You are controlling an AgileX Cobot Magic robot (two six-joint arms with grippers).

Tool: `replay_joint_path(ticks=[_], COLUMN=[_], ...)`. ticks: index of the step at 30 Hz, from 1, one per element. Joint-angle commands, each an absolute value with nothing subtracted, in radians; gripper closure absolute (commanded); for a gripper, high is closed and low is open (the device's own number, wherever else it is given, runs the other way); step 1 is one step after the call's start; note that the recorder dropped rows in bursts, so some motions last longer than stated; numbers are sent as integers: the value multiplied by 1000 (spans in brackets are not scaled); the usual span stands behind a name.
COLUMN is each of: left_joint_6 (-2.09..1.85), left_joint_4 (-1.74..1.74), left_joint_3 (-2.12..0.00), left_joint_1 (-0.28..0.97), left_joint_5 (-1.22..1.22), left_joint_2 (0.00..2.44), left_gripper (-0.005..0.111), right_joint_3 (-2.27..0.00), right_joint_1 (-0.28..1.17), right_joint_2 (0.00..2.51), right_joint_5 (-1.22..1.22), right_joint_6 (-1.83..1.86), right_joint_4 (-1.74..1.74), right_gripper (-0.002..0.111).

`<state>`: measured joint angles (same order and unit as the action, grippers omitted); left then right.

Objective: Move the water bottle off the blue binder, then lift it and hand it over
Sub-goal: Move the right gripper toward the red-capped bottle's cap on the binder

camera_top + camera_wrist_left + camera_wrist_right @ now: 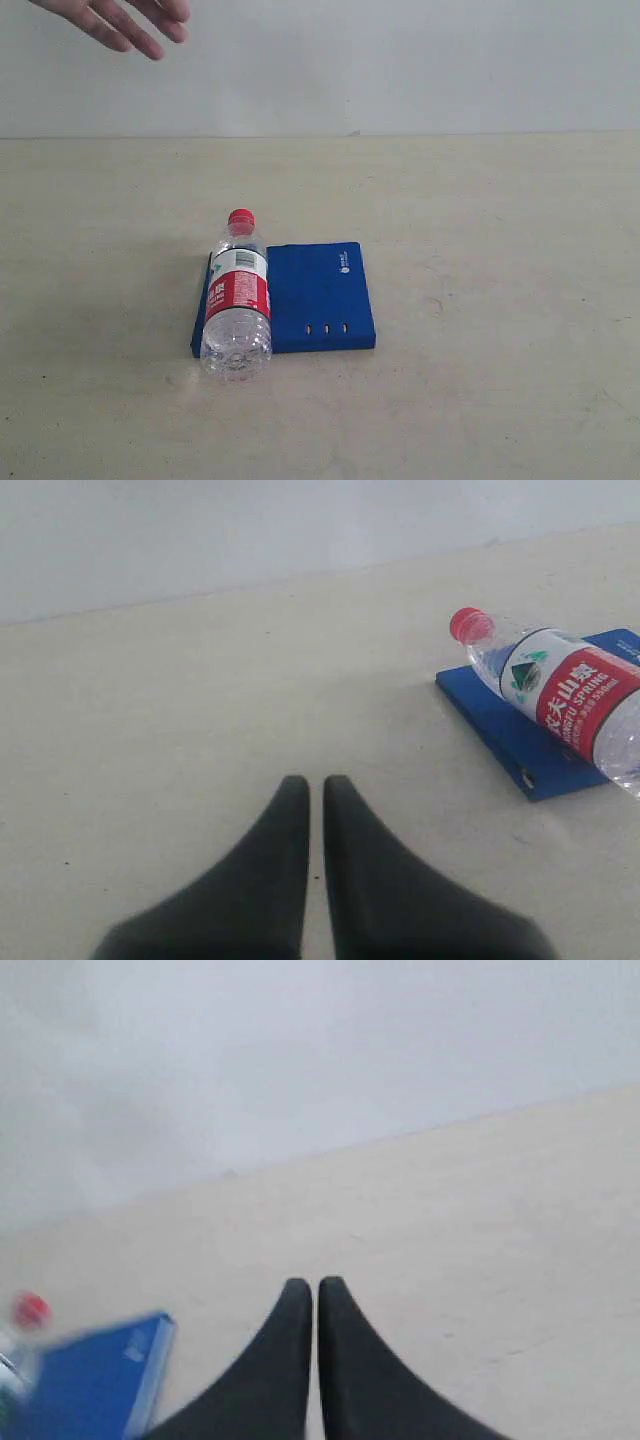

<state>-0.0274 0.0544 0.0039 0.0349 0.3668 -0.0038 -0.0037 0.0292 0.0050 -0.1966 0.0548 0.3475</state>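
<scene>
Above the table (pixel 500 250), left gripper (pixel 312 780) and right gripper (pixel 316 1282) hang closed, empty.

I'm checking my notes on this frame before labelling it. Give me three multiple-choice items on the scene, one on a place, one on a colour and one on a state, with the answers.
1. Where is the water bottle relative to the blue binder?
A) lying on it, along its edge on the exterior view's left
B) upright on its middle
C) beside it, not touching

2. What colour is the bottle's cap?
A) blue
B) red
C) white

3. How do the fingers of the left gripper stand?
A) shut, holding nothing
B) shut on the bottle
C) wide open

Answers:
1 A, the bottle rests on its side over the blue cover.
2 B, the cap shows red in the exterior view.
3 A, the left wrist view shows the tips together above bare table.
</scene>
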Motion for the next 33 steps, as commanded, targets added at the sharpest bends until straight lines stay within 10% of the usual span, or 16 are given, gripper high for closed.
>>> replay_joint_path(ticks=[1,8,14,24,33], left_joint_6=[-31,-31,-31,-31,-31], left_joint_4=[59,59,59,59,59], left_joint_3=[0,0,0,0,0], left_joint_1=[32,32,32,32,32], left_joint_5=[366,366,366,366,366], left_joint_2=[0,0,0,0,0], left_gripper=[102,102,102,102,102], right_joint_3=[0,0,-213,-734,-885], right_joint_1=[32,32,32,32,64], right_joint_2=[0,0,182,987,1458], right_joint_5=[-119,-197,147,-697,-887], right_joint_6=[-275,-394,-354,313,892], right_joint_4=[687,706,693,673,1236], right_gripper=[109,106,78,77,77])
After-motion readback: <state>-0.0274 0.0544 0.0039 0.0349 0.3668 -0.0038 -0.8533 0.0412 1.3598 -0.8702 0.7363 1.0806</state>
